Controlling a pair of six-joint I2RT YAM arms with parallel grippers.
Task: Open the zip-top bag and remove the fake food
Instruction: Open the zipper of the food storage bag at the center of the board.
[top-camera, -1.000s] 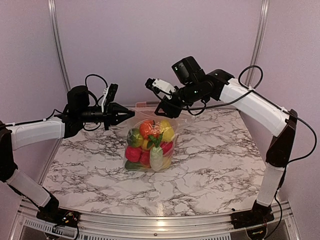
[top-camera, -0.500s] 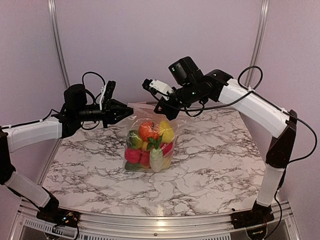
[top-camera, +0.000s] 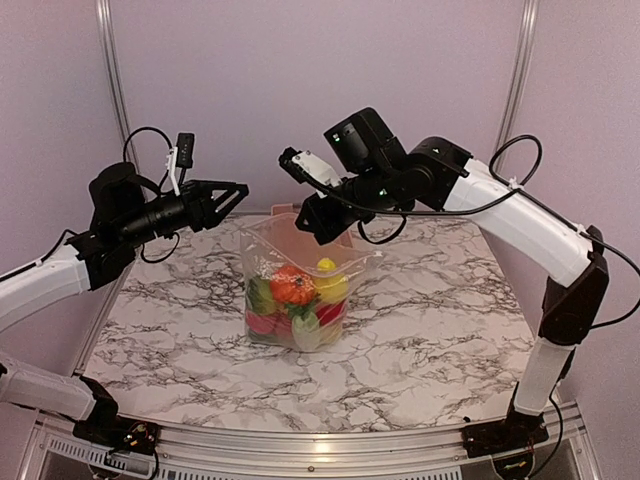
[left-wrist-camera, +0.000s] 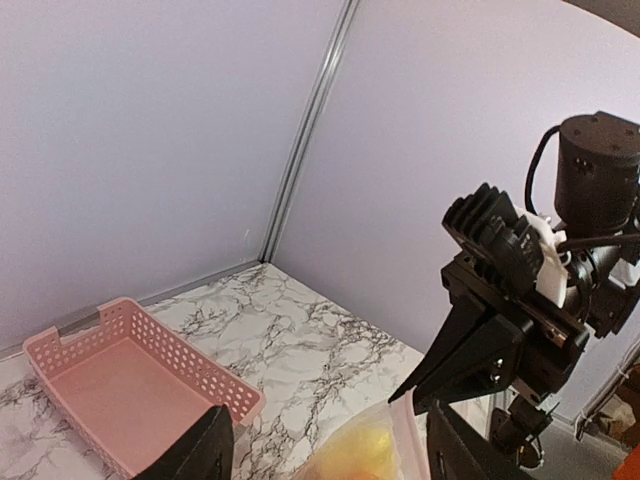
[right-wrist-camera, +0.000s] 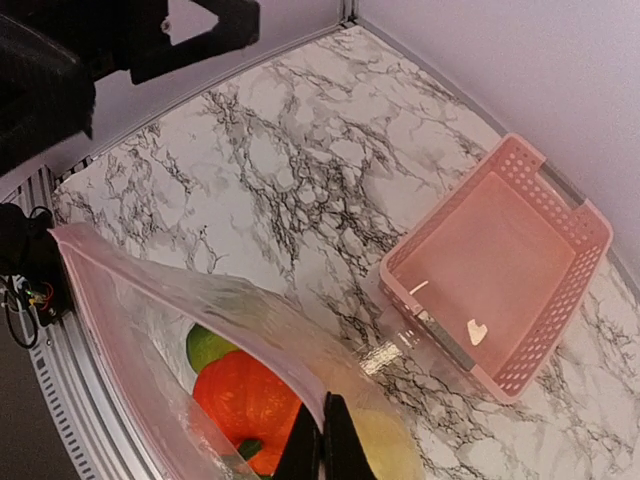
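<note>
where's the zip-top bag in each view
top external: middle of the picture, the zip-top bag stands open, far rim pinched by the right pincer
left wrist: bottom edge, right of centre
right wrist: lower left, rim running to bottom centre
shared landmark: pink basket, left of the bag there, right of it in the right wrist view, a sliver behind it from above

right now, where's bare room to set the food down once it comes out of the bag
Bare marble table lies in front of the zip-top bag and to its right. The pink basket behind it holds nothing. It is crowded at the bag's mouth: the right gripper pinches the rim, and the open left gripper hovers beside it.
</note>
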